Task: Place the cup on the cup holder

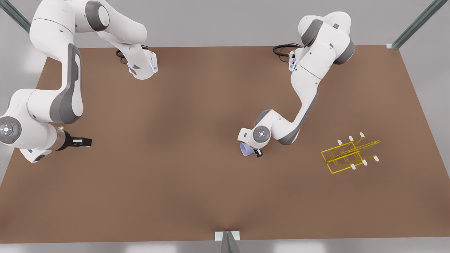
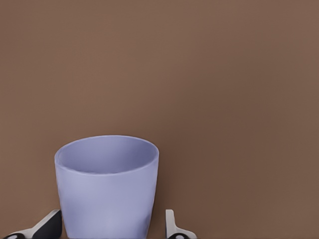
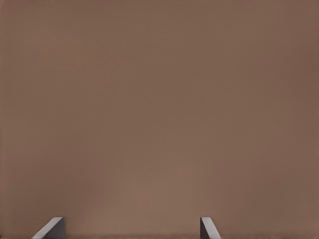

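Note:
The lavender-blue cup [image 1: 245,149] [image 2: 105,186] lies near the table's middle, its mouth turned toward the front view's lower left. My left gripper [image 1: 252,151] [image 2: 113,221] is right over it with a finger on each side. One finger [image 2: 50,224] meets the cup's wall, while a thin strip of table shows between the cup and the other finger [image 2: 170,224]. The yellow wire cup holder [image 1: 348,154] with white-tipped prongs stands well off toward the front view's right. My right gripper [image 1: 82,141] [image 3: 132,226] waits open at the front view's far left with bare table beneath it.
The brown table [image 1: 197,196] stretches wide between the cup and the holder. Both arm bases and their cables sit along the far edge. Metal frame posts stand at the corners and at the middle of the near edge [image 1: 227,240].

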### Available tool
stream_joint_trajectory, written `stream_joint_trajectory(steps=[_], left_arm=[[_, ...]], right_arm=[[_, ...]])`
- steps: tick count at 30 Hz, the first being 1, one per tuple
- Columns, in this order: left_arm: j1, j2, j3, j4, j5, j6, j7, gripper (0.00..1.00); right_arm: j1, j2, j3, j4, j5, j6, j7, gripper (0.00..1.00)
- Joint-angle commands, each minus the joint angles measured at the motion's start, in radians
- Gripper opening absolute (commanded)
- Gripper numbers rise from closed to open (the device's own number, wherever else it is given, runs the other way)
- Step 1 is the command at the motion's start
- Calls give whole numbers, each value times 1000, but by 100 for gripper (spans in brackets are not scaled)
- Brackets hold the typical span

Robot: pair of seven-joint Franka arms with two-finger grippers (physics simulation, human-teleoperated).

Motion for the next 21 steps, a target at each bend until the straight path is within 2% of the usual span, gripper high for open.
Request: stream_joint_trajectory(steps=[1, 11, 12, 13, 14, 18, 19, 21], left_arm=[[9, 8, 0, 0, 2, 23, -48, 100], [9, 39, 0, 0, 4, 31, -48, 100], [9, 39, 0, 2, 2, 29, -48, 94], [9, 39, 0, 2, 2, 29, -48, 82], [9, 39, 0, 2, 2, 26, -48, 77], [9, 38, 0, 4, 10, 10, -46, 76], [10, 35, 0, 7, 22, -35, -46, 76], [9, 4, 0, 78, 107, -324, -49, 77]], right_arm=[[-6, -3, 0, 0, 0, -6, 50, 100], [-15, -5, 0, 0, -3, -14, 49, 100], [-15, -5, 0, 0, -4, -15, 49, 100], [-15, -5, 0, 0, -4, -17, 49, 100], [-15, -5, 0, 0, -4, -17, 49, 100], [-17, -5, 0, 0, -4, -17, 49, 100], [-17, -5, 0, 0, -4, -17, 49, 100], [-15, -5, 0, 0, -9, -17, 49, 100]])
